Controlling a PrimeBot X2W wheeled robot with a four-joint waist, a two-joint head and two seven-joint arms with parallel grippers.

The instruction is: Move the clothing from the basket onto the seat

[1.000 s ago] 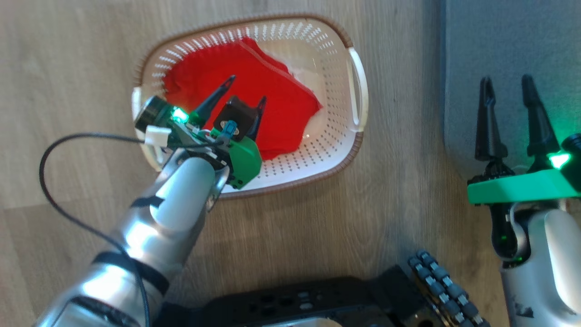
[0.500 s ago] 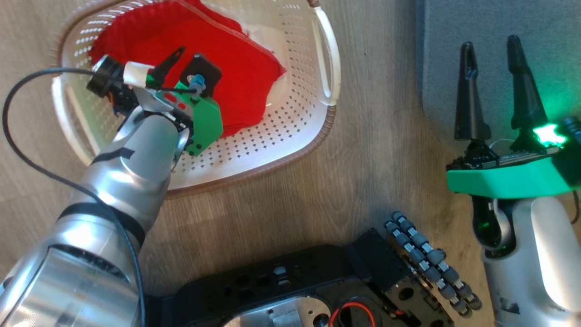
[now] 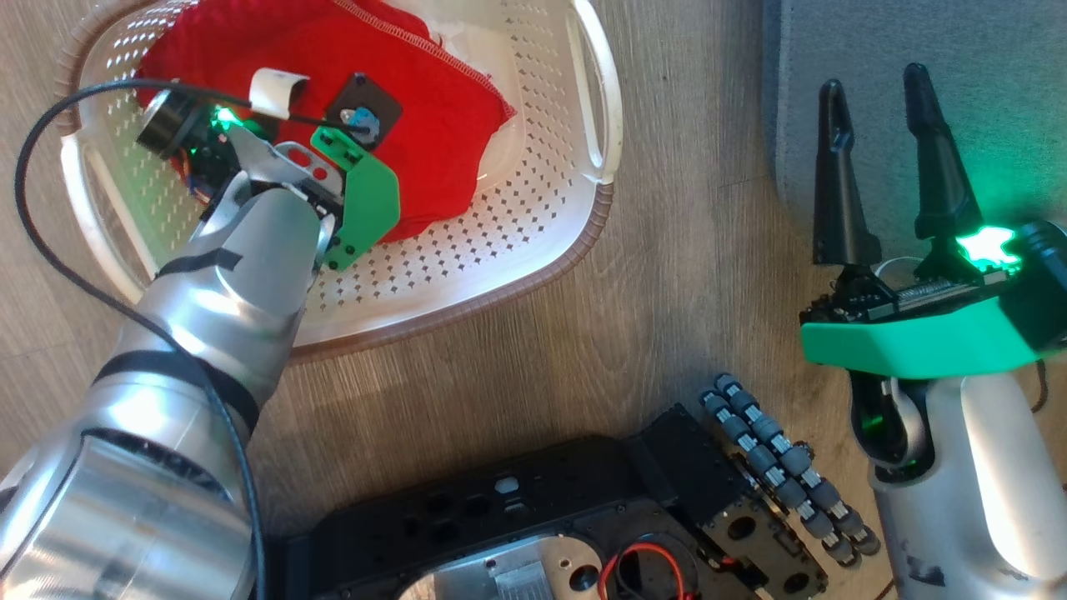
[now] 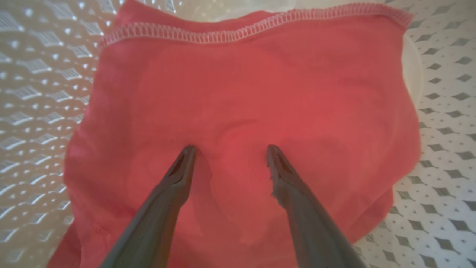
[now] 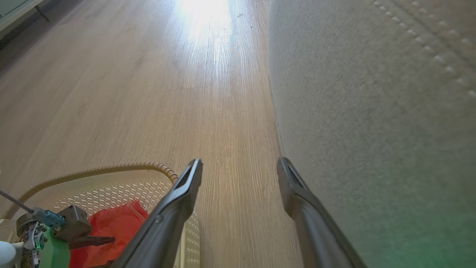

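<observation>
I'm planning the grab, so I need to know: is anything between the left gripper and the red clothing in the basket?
Nothing visible stands in the way. The left gripper is down inside the basket, its fingers apart, both tips pressing on the clothing, with no other thing between them.
</observation>
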